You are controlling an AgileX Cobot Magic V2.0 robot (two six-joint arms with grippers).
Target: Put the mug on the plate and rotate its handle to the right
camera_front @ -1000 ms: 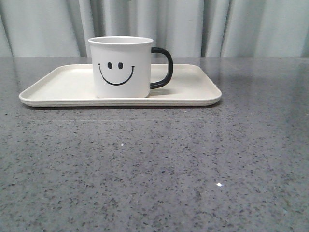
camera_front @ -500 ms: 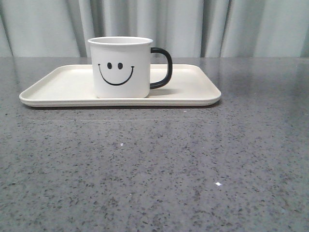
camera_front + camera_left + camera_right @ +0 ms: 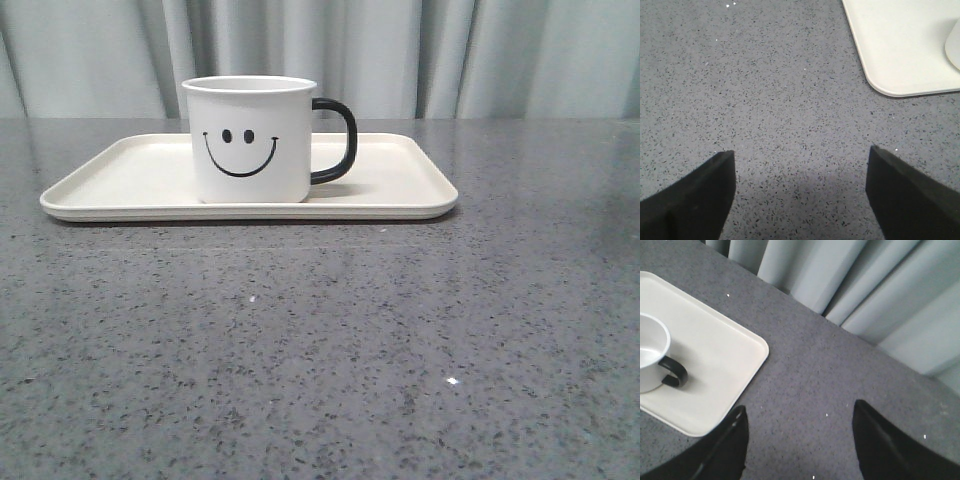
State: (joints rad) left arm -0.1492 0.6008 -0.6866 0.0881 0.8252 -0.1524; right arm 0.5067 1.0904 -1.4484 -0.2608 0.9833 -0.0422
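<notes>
The left gripper (image 3: 799,192) hangs over bare grey table (image 3: 765,90) with its 2 dark fingers (image 3: 695,200) spread wide, nothing between them and nothing touching them. A rounded corner of the plate (image 3: 900,50) lies near it, well clear of the fingertips.

The right gripper (image 3: 799,440) is also spread wide and empty above the table, beside the plate's other short end (image 3: 715,370).

No brand or writing shows anywhere; the only print is a black smiley face on the mug (image 3: 252,140).

The mug stands upright on the plate (image 3: 400,190), roughly in the middle of it, its base flat on the tray floor. The handle (image 3: 340,140) juts out to the right of the mug, over the plate. From the right wrist the mug's inside looks white, and I cannot tell if it holds anything. The plate carries only the mug. Pale curtains (image 3: 450,55) hang behind the plate.
</notes>
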